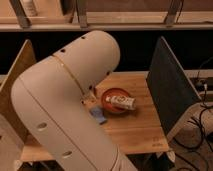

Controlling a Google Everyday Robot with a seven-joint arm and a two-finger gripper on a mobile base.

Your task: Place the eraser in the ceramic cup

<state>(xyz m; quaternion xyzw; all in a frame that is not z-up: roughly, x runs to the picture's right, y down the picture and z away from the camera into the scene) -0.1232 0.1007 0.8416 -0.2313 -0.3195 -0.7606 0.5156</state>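
Observation:
My white arm [65, 105] fills the left and middle of the camera view. My gripper is hidden behind it, so I cannot see its fingers. A small flat blue block [99, 115], possibly the eraser, lies on the wooden table [135, 132] just left of and in front of a wide red-orange bowl [111, 93]. Part of the block is covered by my arm. A white tube-like item [122, 102] lies in the bowl. The small pale ceramic cup is not visible; it is either hidden behind my arm or out of view.
A dark upright panel [169, 92] stands at the table's right edge, and a wooden panel [20, 70] at the left. Cables [200, 127] hang to the right of the table. A shelf rail [125, 25] runs across the back.

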